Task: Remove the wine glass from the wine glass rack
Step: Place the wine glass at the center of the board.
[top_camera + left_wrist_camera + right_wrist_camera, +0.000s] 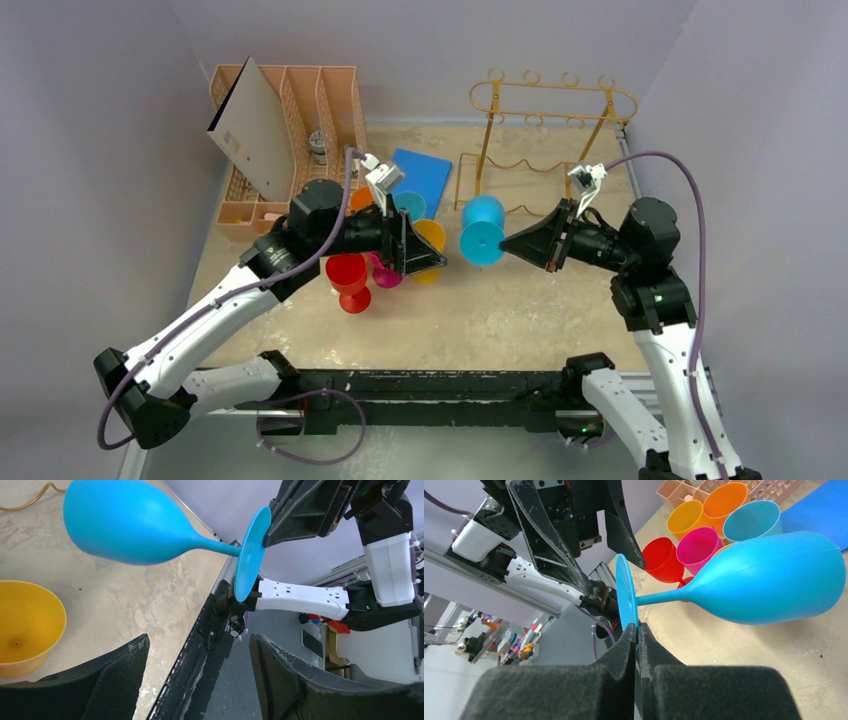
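A blue wine glass (pixel 482 230) is held on its side above the table, clear of the gold wire wine glass rack (pixel 545 125) at the back right. My right gripper (pixel 510 244) is shut on the rim of the glass's round foot (pixel 626 600); the bowl (pixel 769 577) points away from it. In the left wrist view the glass (pixel 135 522) hangs ahead with its foot (pixel 250 552) against the right gripper. My left gripper (pixel 437 258) is open and empty, just left of the glass, its fingers (pixel 115 675) wide apart.
Several coloured cups stand under the left gripper: red (pixel 348 278), pink (pixel 698 550), yellow (pixel 432 238), orange (pixel 724 500) and teal (pixel 751 522). A blue pad (pixel 420 175) lies behind them. A peach slotted file organizer (pixel 300 100) holding a folder stands at the back left.
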`<move>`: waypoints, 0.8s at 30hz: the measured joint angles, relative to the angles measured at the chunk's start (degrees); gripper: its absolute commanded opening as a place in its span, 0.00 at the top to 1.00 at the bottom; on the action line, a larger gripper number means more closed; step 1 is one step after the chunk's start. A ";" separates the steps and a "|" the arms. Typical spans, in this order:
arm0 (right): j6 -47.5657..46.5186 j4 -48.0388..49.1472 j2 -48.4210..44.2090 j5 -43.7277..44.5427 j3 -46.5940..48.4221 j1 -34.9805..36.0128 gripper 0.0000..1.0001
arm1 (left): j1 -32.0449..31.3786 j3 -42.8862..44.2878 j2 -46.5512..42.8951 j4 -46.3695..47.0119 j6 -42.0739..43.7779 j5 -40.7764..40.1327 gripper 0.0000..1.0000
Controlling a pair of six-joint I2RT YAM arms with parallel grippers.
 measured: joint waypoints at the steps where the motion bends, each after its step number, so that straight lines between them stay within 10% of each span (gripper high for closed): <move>1: 0.28 0.48 0.48 -0.04 -0.11 0.00 1.00 | -0.13 0.00 0.61 0.52 -0.02 -0.44 0.30; 17: 1.55 3.72 3.52 -1.31 -1.77 0.50 1.00 | -4.37 -0.04 9.35 14.78 -4.26 -1.09 0.64; 24: 1.90 4.68 3.63 -1.36 -2.05 0.59 1.00 | -4.48 -0.02 10.14 15.19 -4.26 1.27 1.00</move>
